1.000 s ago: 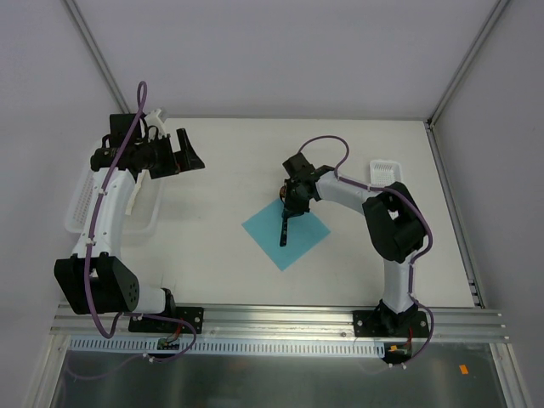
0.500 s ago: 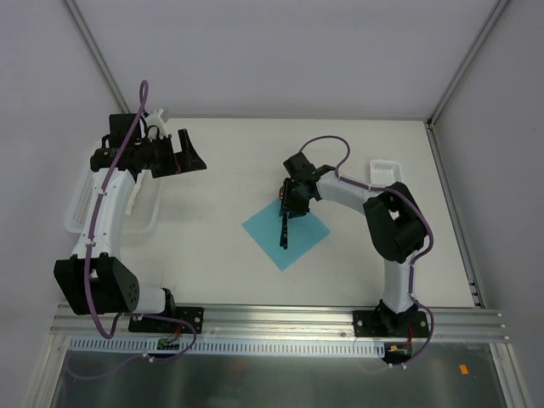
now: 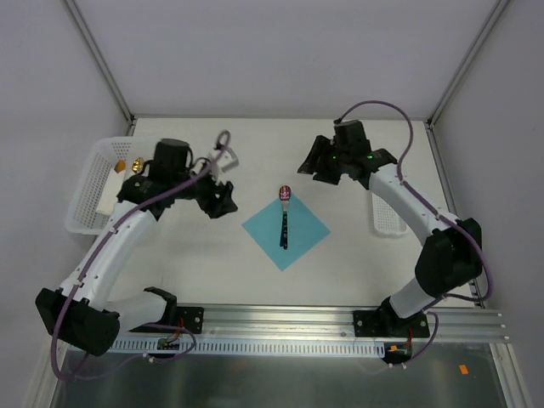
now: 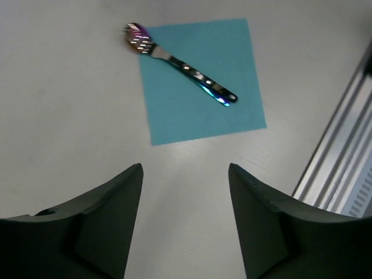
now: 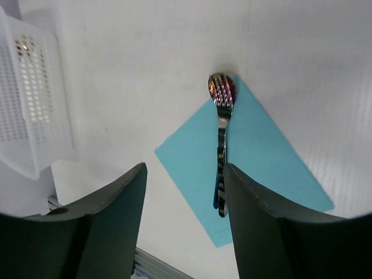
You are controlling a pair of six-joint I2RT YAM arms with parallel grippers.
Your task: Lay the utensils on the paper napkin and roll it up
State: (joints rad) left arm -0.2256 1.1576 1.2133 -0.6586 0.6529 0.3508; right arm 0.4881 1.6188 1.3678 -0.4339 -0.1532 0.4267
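The teal paper napkin lies flat as a diamond mid-table. The utensils lie stacked along its middle, and their purplish-pink heads reach just past its far corner. My left gripper hovers open and empty to the left of the napkin. In the left wrist view the napkin and utensils lie well ahead of the left gripper. My right gripper hangs open and empty behind the napkin. The right wrist view looks down past the right gripper on the utensils and napkin.
A white perforated basket stands at the table's left edge, with something gold in it. A small white tray lies under my right arm. The metal rail runs along the near edge.
My right gripper opened, left the utensils on the napkin and drew back up toward the far side. My left arm swung from the basket toward the napkin.
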